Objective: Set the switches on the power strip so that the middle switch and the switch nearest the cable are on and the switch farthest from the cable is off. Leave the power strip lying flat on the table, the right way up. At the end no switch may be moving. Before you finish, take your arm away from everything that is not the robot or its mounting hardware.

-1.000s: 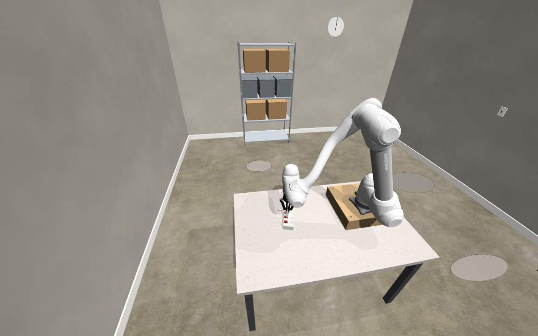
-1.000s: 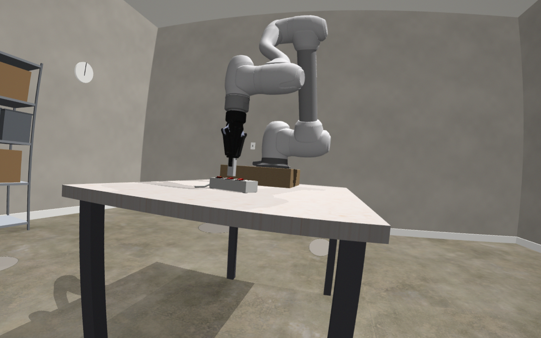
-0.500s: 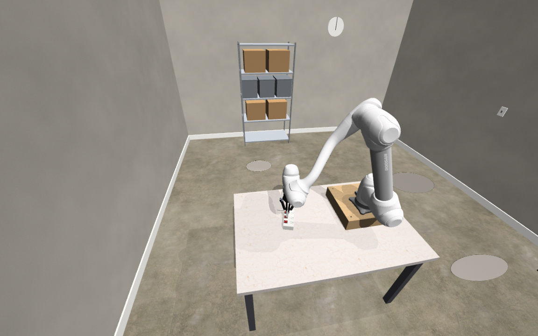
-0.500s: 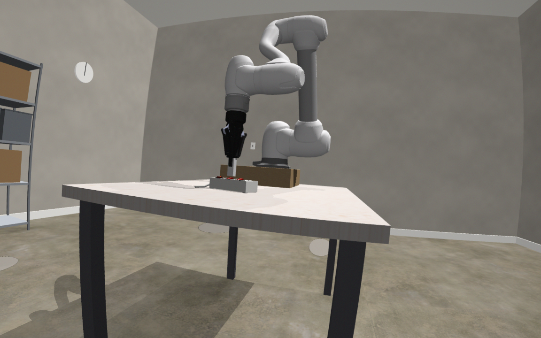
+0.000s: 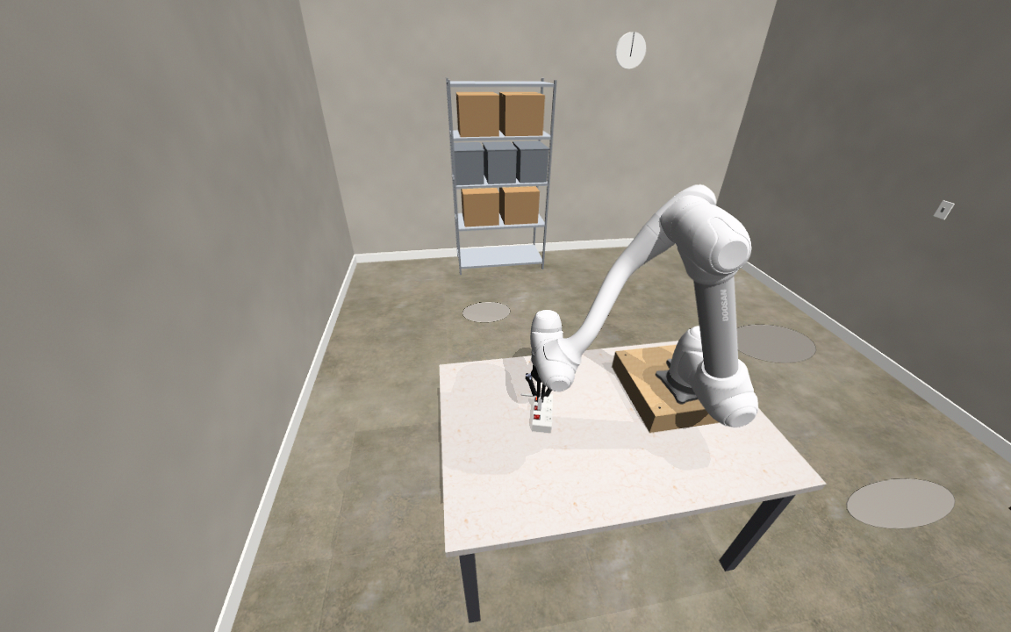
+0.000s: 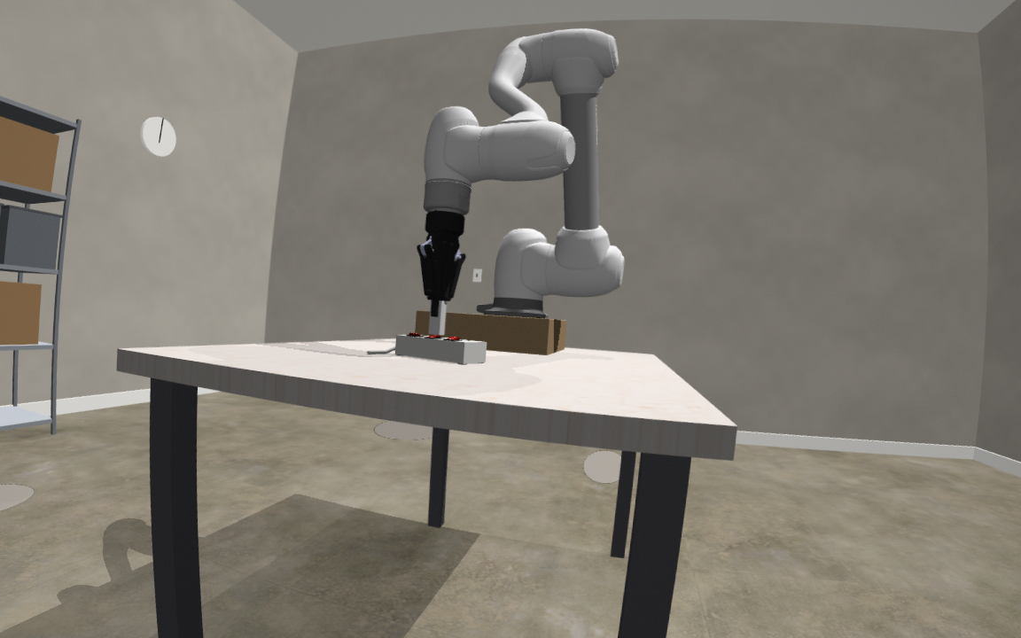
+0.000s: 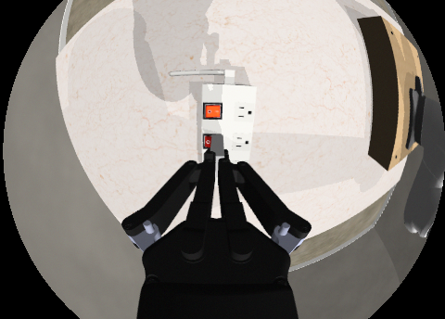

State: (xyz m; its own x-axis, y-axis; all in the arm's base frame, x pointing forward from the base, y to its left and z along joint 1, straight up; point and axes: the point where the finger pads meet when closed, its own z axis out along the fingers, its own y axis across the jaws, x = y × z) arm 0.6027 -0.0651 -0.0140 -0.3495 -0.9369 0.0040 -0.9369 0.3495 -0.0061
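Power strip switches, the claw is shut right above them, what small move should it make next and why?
Probably ease straight down a little. The shut claw hangs with its tips over the dim middle switch of the power strip, while the switch nearest the cable already glows bright. The middle one looks unlit, so pressing it seems the next step.

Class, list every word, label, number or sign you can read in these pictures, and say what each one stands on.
"DOOSAN": grey letters running lengthwise on the robot arm, top view.
Power strip: no readable marking.
Wall clock: no numerals.
Cardboard boxes: no labels.
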